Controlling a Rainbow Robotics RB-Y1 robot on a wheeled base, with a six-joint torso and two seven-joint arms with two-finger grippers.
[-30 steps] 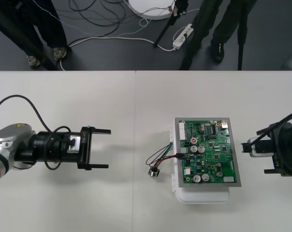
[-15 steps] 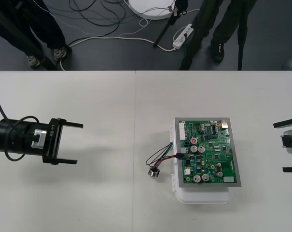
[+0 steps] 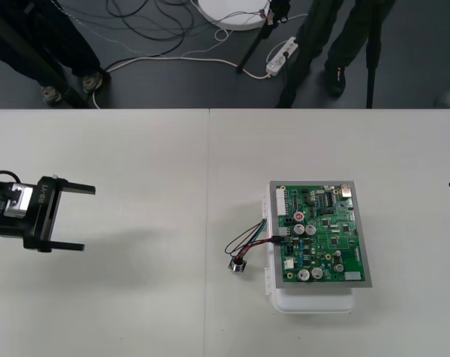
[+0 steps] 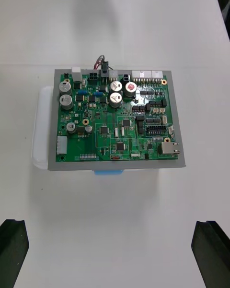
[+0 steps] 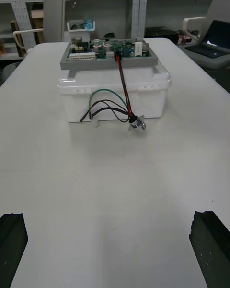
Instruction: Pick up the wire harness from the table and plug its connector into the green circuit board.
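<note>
The harness [image 3: 248,242] lies at the left edge of the board [image 3: 321,234], and its plug [image 4: 103,67] looks seated in a header on that edge. In the left wrist view the red wire climbs straight up to the board's edge. The wires loop out leftward and the socket [image 3: 238,265] rests on the table [image 3: 135,312], just left of the white base [image 3: 314,301] and a little nearer than the plug. The harness's long axis therefore runs roughly left to right, with the plug end at the right. The left gripper [image 3: 88,219] is well apart at the table's left side and points right toward the socket, its fingers [image 3: 77,188] spread wide and holding nothing. The right gripper [image 4: 111,223] is off at the right edge with its fingers [image 4: 211,249] also wide apart and empty, and the whole board stands between it and the harness. The left arm is thus on the harness's side, with bare table all the way to the socket. The task looks done. If the plug needed pressing home, the left gripper would have the clear straight approach, with only the base's wall and the loose loop to avoid.
</note>
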